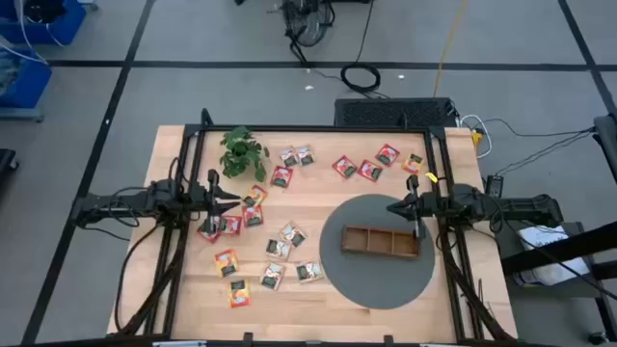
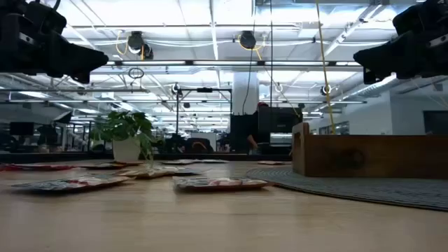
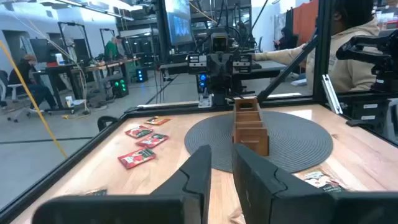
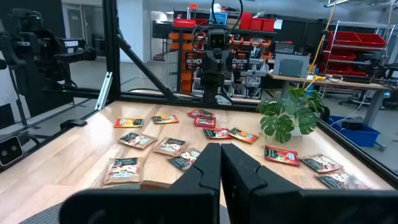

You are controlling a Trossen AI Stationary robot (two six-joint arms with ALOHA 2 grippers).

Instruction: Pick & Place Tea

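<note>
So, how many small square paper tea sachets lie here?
17 sachets: four beyond the round grey mat, three right of the green plant, ten nearer, left of the mat; some may be hidden.

The bench (image 1: 183,289) is pale blond wood with a fine grain, framed in black; the mat (image 1: 386,284) is plain dark grey, woven in fine concentric rings; the tray (image 1: 381,241) is mid-brown wood. The tea (image 1: 281,176) sachets are printed red, orange-yellow (image 1: 226,262) or white with green (image 1: 309,272); the plant (image 1: 241,151) has deep green leaves in a white pot (image 2: 127,149). Both claws, left (image 1: 234,201) and right (image 1: 392,206), are matt black; the floor (image 1: 193,87) is grey, crossed by dark lines.
</note>
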